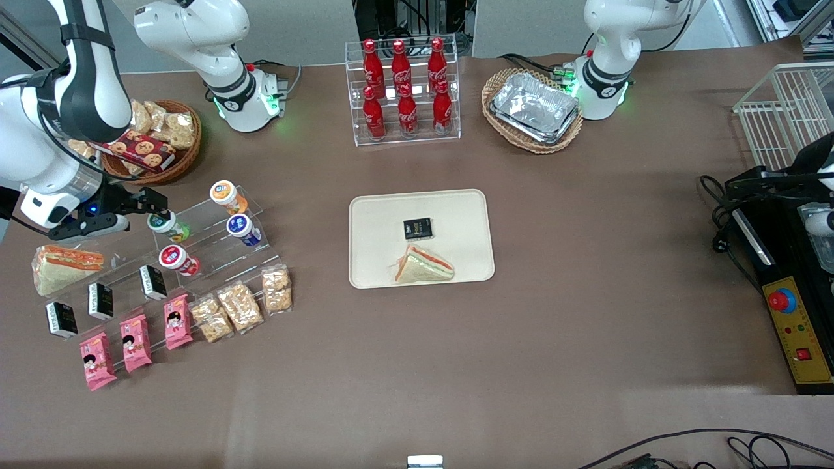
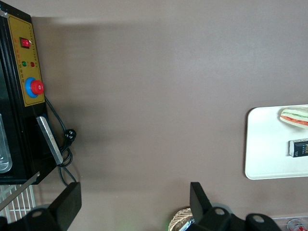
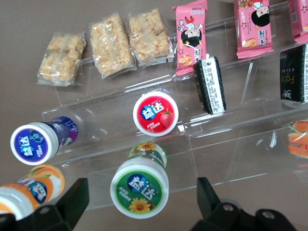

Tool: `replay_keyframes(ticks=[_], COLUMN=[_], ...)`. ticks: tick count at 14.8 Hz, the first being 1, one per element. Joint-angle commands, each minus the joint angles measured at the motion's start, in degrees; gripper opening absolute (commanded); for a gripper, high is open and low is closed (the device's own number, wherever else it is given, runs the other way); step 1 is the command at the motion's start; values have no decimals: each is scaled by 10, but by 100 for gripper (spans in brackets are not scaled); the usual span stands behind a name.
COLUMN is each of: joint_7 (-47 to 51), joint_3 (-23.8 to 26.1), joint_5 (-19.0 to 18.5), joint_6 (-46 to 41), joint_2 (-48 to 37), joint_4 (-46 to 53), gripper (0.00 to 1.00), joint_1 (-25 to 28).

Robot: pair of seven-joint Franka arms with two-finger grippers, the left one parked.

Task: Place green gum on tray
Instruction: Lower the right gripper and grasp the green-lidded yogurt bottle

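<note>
— Green gum (image 3: 139, 188): where is it?
— On the clear stepped rack (image 3: 216, 139), lid toward the wrist camera, red gum (image 3: 155, 113) at its 12 o'clock.
— And the gripper (image 1: 151, 207)?
— Fingers spread wide, well above the gum, not clamped on it.
— The tray (image 1: 456, 215)?
— Mid-table, well apart, carrying a sandwich (image 1: 422, 266).

Six red cola bottles (image 1: 405, 91) in clear rack; foil trays (image 1: 535, 107) in wicker basket; sandwich (image 1: 422, 266), black packet (image 1: 417, 227).
</note>
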Motion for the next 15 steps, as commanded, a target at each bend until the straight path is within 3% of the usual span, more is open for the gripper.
replay_keyframes(ticks=[1, 15], joint_7=[-3, -1], joint_3=[2, 1], joint_5=[7, 8], joint_6=[24, 86], joint_2=[-18, -13], joint_4=[-28, -80], gripper=[100, 100], joint_1=[-2, -3])
